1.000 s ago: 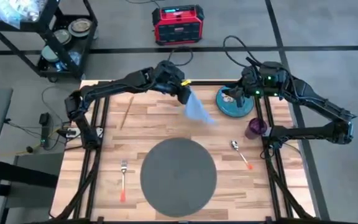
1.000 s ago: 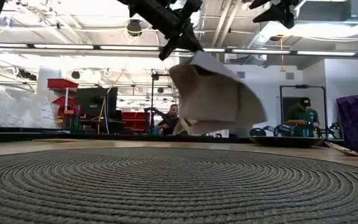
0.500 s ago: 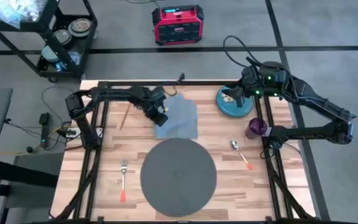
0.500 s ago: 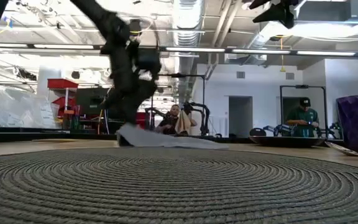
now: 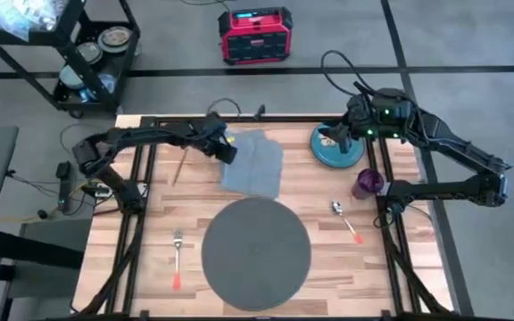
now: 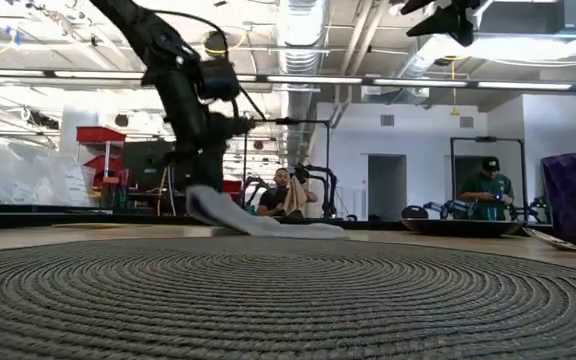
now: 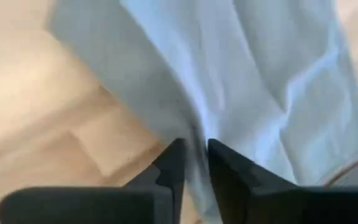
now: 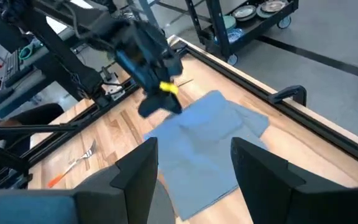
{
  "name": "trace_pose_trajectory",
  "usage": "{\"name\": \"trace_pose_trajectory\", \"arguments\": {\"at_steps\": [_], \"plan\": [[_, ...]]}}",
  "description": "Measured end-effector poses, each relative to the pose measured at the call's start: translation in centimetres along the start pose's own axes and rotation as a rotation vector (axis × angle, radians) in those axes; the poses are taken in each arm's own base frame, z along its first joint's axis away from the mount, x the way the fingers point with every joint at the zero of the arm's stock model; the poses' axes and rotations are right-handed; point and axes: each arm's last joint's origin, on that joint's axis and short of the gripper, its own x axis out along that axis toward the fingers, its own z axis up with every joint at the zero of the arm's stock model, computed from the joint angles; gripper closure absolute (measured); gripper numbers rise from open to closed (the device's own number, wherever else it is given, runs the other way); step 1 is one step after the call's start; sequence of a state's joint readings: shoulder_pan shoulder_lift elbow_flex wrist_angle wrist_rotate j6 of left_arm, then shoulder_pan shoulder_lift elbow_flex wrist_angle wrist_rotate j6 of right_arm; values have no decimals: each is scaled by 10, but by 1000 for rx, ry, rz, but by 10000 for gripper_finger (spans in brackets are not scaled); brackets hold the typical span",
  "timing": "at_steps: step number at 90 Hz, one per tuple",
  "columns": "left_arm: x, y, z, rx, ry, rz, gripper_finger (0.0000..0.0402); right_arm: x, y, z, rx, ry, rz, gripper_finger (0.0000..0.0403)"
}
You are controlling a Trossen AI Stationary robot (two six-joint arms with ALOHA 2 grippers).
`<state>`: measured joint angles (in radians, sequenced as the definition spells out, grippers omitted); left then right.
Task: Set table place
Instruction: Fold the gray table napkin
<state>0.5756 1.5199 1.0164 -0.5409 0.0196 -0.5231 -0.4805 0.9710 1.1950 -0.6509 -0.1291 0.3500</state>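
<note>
Laying out the napkin (image 5: 253, 164) is the step in hand: the left claw (image 5: 226, 150) is pinching its far-left edge, fingers (image 7: 168, 171) nearly closed on a fold of the blue-grey cloth, while the rest is lying spread on the counter (image 5: 177, 209) just behind the round mat (image 5: 256, 253). The right claw (image 5: 335, 138) is hovering above the teal plate (image 5: 336, 148), fingers (image 8: 143, 169) spread wide and holding nothing. Fork (image 5: 178, 257) is lying left of the mat, spoon (image 5: 346, 219) and purple cup (image 5: 367, 184) to its right, and the mat itself is bare. Next, I'm judging, the left claw needs to let go of the cloth and lift clear, then the plate is calling for a grasp and a carry onto the mat's centre.
</note>
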Motion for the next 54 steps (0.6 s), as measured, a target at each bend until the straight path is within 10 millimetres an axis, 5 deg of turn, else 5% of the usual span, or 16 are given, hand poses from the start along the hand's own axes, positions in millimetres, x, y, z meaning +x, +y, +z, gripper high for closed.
{"name": "trace_pose_trajectory", "arguments": {"at_steps": [22, 54], "plan": [[-14, 29, 13, -37, -53, 66, 245, 4, -3, 1, -1, -1, -37, 212], [35, 34, 29, -114, -47, -59, 219, 22, -8, 0, 6, 48, -63, 212]]}}
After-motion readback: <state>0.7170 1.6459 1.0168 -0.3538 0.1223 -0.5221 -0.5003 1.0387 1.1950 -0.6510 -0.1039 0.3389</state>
